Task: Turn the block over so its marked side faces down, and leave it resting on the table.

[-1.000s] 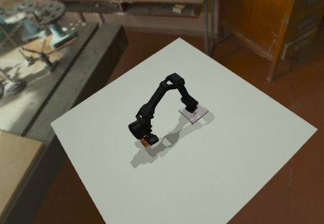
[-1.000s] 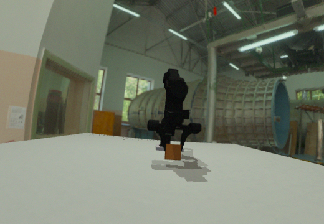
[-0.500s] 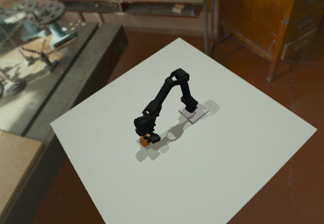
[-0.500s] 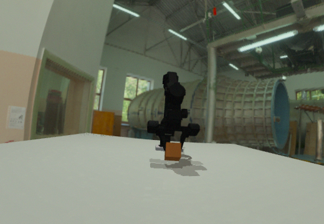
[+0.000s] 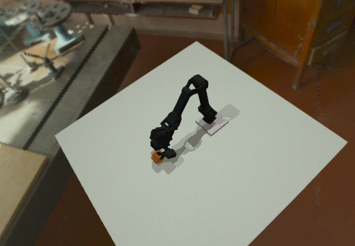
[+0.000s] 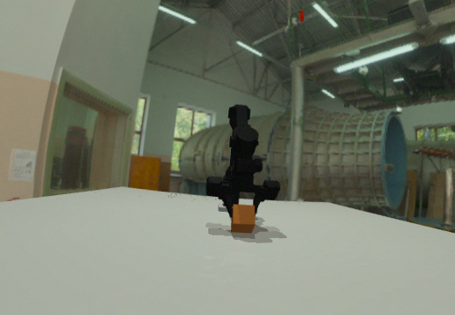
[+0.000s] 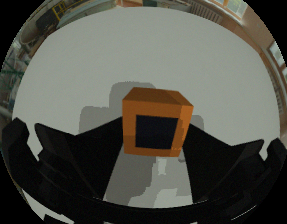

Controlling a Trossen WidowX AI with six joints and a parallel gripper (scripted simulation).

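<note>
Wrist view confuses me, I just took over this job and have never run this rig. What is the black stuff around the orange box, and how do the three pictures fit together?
The black shapes are the two fingers of the arm's gripper, seen by a camera mounted just behind them. Between them sits the orange block, and the dark square facing the lens is its marked side. The gripper is shut on the block.

The top view looks down from above and shows the whole black arm, standing on a small pale plate and bent over to the block on the white table.

The exterior view looks across the table at low height, facing the arm; there the block appears at or just above the surface, and I cannot tell whether it touches.
</note>
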